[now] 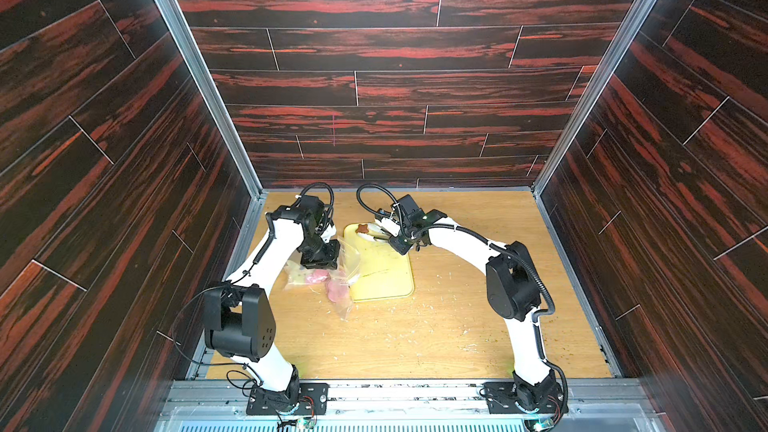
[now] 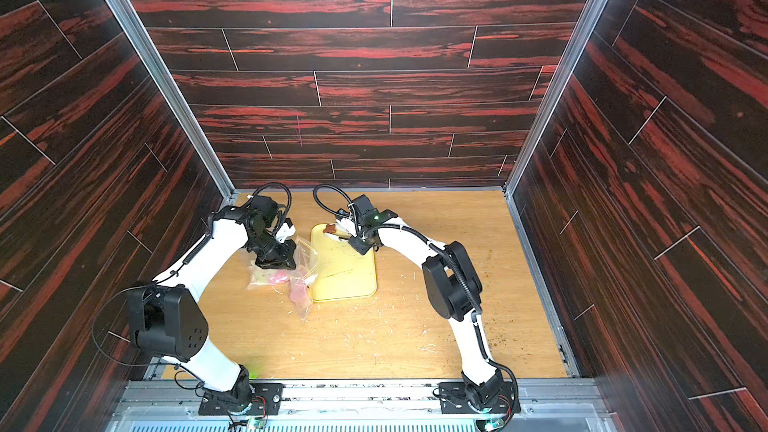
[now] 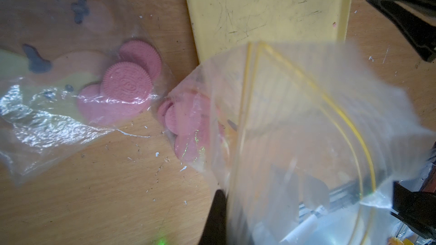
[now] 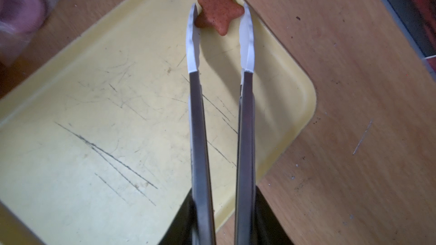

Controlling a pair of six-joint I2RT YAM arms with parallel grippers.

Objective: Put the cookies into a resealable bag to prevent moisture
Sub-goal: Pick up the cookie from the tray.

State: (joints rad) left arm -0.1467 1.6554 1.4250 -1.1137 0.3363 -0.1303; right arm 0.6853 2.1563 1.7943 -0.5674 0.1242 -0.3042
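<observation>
A brown star-shaped cookie (image 4: 219, 12) lies at the far corner of the yellow tray (image 4: 94, 114), also seen in both top views (image 1: 363, 227) (image 2: 330, 228). My right gripper (image 4: 224, 222) is shut on metal tongs (image 4: 198, 126), whose white tips (image 4: 192, 43) stand on either side of the star, close against it. My left gripper (image 3: 226, 220) is shut on the mouth edge of a clear resealable bag (image 3: 306, 114) and holds it up, just left of the tray. Pink round cookies (image 3: 186, 123) sit in that bag's lower end.
A second clear bag (image 3: 47, 114) with a yellow print lies flat on the wooden table (image 1: 415, 338) left of the held bag, with pink cookies (image 3: 127, 83) inside. White flakes and crumbs (image 1: 432, 305) dot the table. Dark panelled walls (image 1: 124, 201) close in three sides.
</observation>
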